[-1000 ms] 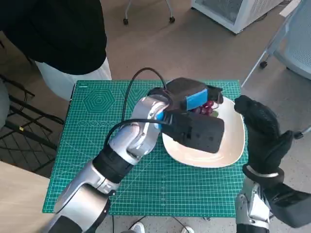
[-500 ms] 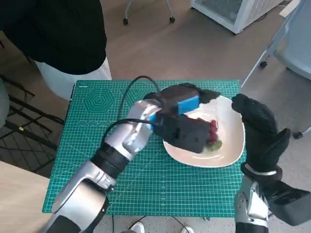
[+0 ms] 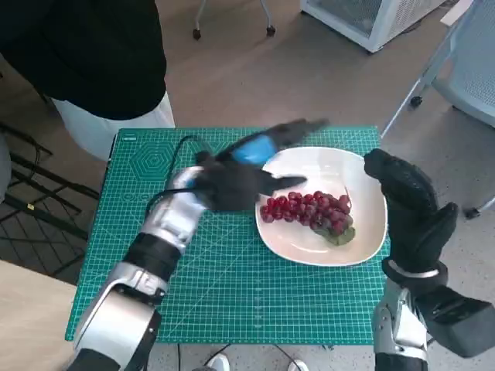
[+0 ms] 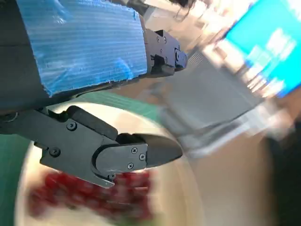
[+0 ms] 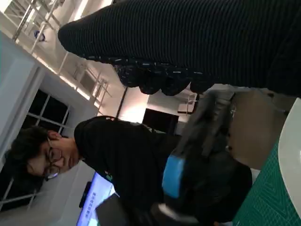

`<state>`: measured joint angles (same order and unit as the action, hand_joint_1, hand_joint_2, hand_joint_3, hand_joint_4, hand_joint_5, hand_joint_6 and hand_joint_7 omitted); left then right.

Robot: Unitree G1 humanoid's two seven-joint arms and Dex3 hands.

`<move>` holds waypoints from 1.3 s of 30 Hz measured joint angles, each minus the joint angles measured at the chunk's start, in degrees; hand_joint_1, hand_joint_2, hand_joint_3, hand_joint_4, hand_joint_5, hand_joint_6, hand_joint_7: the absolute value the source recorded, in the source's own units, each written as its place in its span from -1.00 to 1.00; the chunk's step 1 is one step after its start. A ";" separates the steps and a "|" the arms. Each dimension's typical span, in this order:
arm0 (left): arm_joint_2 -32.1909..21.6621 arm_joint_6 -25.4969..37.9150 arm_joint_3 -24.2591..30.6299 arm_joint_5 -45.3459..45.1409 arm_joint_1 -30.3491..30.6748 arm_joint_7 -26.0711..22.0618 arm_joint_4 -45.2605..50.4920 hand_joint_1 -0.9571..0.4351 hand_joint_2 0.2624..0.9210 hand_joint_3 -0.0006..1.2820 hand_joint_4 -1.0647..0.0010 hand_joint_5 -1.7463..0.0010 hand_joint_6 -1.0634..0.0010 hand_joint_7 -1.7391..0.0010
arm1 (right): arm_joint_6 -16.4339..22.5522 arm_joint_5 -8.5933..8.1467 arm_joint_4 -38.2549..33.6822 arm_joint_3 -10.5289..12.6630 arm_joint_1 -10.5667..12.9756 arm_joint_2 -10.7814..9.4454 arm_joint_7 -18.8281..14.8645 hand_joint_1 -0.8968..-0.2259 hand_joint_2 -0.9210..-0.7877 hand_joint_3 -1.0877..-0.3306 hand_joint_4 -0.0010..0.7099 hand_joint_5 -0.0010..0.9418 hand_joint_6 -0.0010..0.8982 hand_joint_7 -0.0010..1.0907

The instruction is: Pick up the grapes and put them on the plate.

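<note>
Head view, centre of the frame. The grapes (image 3: pixel 308 211), a red bunch with a green leaf or stem end at its lower right, lie on the white plate (image 3: pixel 363 228), which rests on the green cutting mat (image 3: pixel 232 294). The bunch's long axis runs from centre-left to lower right across the plate. By this arrangement the placing step appears complete.

The left hand (image 3: pixel 247 166) sits at the plate's upper-left edge, just left of the bunch and apart from it; it is motion-blurred, its fingers spread, grasping nothing. The left wrist view agrees: black fingers (image 4: pixel 141 153) are parted above the blurred red fruit, with nothing between them. The right hand (image 3: pixel 406 201), in its knitted glove, stands at the plate's right edge, raised and empty, its fingers loosely extended; it touches neither plate nor fruit.

Both hands flank the plate; the left is the nearer to the bunch, which lies to its lower right in the frame. A person in dark clothing (image 3: pixel 85 54) stands at the upper left beyond the mat.
</note>
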<state>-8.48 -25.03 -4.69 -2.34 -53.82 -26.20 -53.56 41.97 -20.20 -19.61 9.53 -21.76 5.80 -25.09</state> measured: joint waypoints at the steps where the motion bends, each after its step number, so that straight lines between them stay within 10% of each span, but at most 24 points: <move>1: 0.18 -0.51 1.57 2.33 0.70 -1.23 -0.01 -0.78 1.00 0.19 0.87 0.97 0.61 0.97 | 0.00 -0.05 -0.05 -0.04 -0.07 0.00 -0.15 -0.26 -1.00 0.04 -0.17 -0.99 -0.67 -0.62; 13: 1.31 -7.03 16.64 21.43 10.24 -10.59 1.38 -0.75 1.00 -0.06 0.75 0.97 0.53 0.96 | -0.34 -1.14 -1.39 -0.24 -0.59 0.32 -2.47 -0.26 -1.00 0.04 -0.17 -0.99 -0.67 -0.62; 39: 3.83 -5.60 20.50 29.91 29.41 -12.68 23.09 -0.61 1.00 -0.21 0.68 0.99 0.52 0.97 | -1.38 -1.92 -1.62 -0.78 -1.93 0.33 -3.37 -0.24 -1.00 0.03 -0.17 -1.00 -0.67 -0.62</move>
<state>-4.65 -30.64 15.81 27.57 -24.41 -38.88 -30.47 40.59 -22.12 -21.23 8.75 -23.69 6.13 -28.46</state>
